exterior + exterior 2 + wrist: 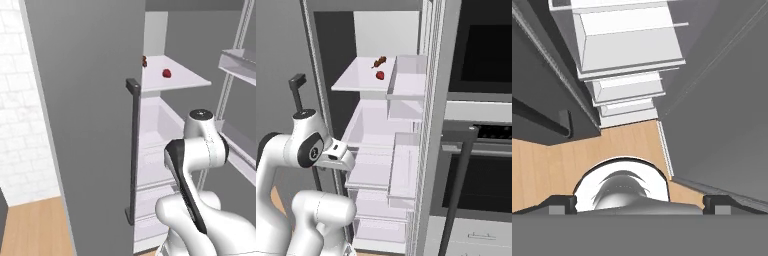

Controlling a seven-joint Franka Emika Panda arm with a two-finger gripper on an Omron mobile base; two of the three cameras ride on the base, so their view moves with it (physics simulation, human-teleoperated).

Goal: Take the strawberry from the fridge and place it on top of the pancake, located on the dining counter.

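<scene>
The tall grey fridge (428, 125) stands with one door open. The tiny bright red strawberry (380, 75) lies on its upper white shelf (356, 80), just beside a small dark brownish-red item (379, 62). The two-finger tool (641, 204) is released, its tips spread wide, pointing down at the light wooden floor (557, 160).

Flat, even rendered light is seen throughout; the fridge (381, 130) interior is rendered sharp, without glare or blur.
</scene>
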